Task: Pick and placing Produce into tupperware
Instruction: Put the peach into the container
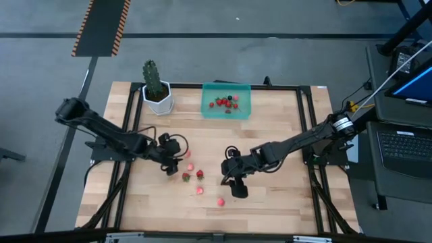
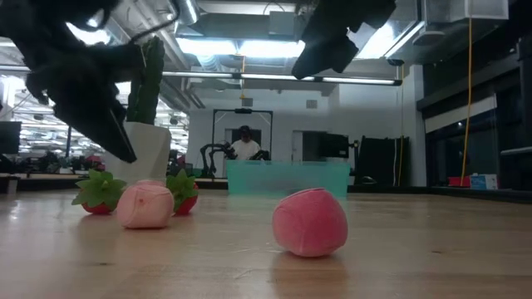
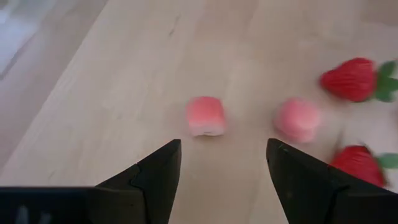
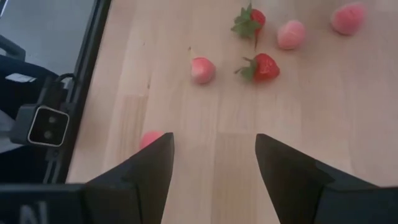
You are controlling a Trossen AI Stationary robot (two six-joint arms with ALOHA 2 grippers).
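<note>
The bench carries everything. My left arm reaches in from the left, my right from the right. The tupperware sits at the far edge beside a potted cactus, holding several berries too small to count. My left claw hangs open and empty over a pink berry; loose berries lie just beside it. My right claw is open and empty too. One pink piece is half hidden behind its finger.

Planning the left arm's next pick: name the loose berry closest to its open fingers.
The pale pink piece, lying just ahead of the left gripper, in line with its open gap; the other pink one and both red strawberries sit off to one side.
</note>
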